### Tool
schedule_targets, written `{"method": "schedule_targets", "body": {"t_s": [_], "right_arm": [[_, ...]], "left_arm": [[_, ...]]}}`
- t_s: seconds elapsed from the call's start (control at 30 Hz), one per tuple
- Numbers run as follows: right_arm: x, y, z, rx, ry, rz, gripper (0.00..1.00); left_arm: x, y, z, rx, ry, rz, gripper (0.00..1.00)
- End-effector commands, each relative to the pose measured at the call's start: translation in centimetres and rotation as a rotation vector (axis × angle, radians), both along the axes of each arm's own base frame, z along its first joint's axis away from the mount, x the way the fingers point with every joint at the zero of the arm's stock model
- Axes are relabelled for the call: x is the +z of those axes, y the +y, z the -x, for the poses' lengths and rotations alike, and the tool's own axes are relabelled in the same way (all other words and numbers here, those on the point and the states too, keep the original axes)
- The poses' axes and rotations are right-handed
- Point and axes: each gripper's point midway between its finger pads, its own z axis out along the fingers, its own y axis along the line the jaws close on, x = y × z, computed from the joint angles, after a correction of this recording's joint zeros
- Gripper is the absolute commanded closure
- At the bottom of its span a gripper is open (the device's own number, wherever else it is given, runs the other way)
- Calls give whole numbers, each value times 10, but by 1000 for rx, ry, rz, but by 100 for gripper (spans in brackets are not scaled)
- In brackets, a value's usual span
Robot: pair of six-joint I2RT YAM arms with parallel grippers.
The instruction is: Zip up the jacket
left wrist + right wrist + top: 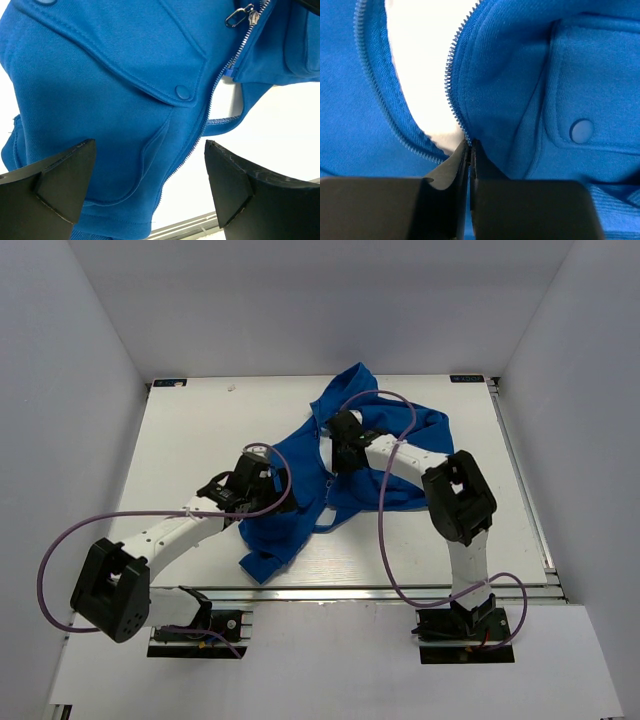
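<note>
The blue jacket (300,455) lies crumpled mid-table, its front open above the zipper slider. In the left wrist view the metal zipper pull (239,16) lies loose at the top, with zipper teeth (212,90) running down from it. My right gripper (470,142) is shut, pinched at the point where the two zipper tracks (451,75) converge; what sits between its pads is hidden. From above it (337,462) is over the jacket's centre. My left gripper (150,175) is open, hovering over the lower left front panel (100,100) with nothing between its fingers (65,175).
Snap buttons mark the pocket flaps (182,92) (581,131). The white table (200,440) has a metal rail along its near edge (400,590). Purple cables (385,530) loop from both arms. White walls enclose the table on three sides.
</note>
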Motion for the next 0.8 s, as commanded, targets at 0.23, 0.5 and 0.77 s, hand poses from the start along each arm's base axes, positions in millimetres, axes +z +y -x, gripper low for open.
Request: {"method": "schedule_targets", "body": {"t_s": [0.23,0.5,0.77], "right_arm": [[93,9,12,202,-142,-144,100],[112,-30,54,368,-138,-3,100],[137,-40,78,467,-188,-19,100]], "left_arm": [[60,-57,-26,-279,-176,154,2],[86,-98,-37,-603,-344,208,2],[104,-129,-10,-992,-543,259,2]]}}
